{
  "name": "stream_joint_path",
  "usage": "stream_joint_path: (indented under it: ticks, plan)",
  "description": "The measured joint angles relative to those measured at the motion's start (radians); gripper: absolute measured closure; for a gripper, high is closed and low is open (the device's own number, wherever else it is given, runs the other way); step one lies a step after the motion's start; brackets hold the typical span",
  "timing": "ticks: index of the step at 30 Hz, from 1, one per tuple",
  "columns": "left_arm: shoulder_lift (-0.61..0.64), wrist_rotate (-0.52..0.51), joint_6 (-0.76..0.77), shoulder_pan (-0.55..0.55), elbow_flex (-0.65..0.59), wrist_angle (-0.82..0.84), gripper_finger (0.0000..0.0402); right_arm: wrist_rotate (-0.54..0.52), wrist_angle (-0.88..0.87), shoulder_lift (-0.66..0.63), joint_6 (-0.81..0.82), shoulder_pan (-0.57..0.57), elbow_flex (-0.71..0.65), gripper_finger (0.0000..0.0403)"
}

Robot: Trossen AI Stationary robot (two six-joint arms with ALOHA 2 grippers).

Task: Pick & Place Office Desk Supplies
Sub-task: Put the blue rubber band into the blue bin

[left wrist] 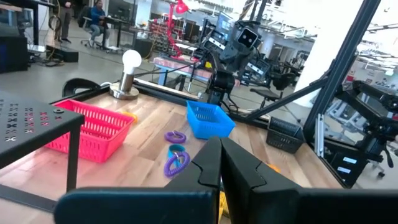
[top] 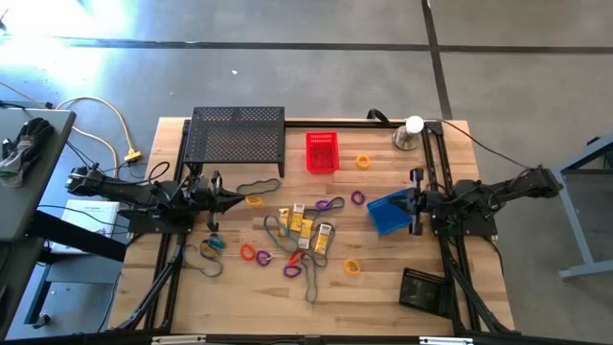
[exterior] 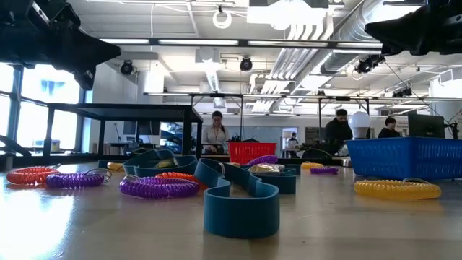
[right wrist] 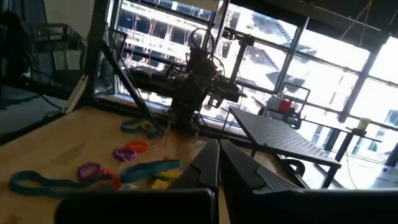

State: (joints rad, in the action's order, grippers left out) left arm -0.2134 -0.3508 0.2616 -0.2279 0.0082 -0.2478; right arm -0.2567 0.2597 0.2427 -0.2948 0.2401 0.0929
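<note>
left claw (top: 222, 198): closed, empty, at tabletop (top: 383, 278) left | right claw (top: 410, 199): closed, empty, over blue basket (top: 387, 213) | elastic loops (top: 257, 255), yellow-and-white boxes (top: 305, 226): scattered mid-tabletop between arms

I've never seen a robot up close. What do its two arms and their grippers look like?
Both arms are black, built of jointed segments with dark cables running along them. The left gripper and the right gripper each end in two dark, angular, wedge-shaped fingers. The other arm's wrist, seen from afar, carries a small boxy camera.
</note>
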Motion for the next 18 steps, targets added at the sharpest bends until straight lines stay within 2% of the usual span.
stream_joint_path:
  ticks: [7, 13, 18]
  plan:
    - [0.000, -0.015, -0.038, 0.004, 0.000, -0.003, 0.0401, -0.029, 0.014, 0.051, 0.030, 0.000, 0.000, 0.0401]
    - [0.000, -0.014, -0.104, -0.020, 0.000, -0.002, 0.0401, -0.177, 0.034, 0.073, 0.106, 0.000, 0.001, 0.0393]
    - [0.000, -0.015, -0.164, -0.034, 0.000, -0.002, 0.0401, -0.336, 0.050, 0.115, 0.129, 0.018, 0.018, 0.0339]
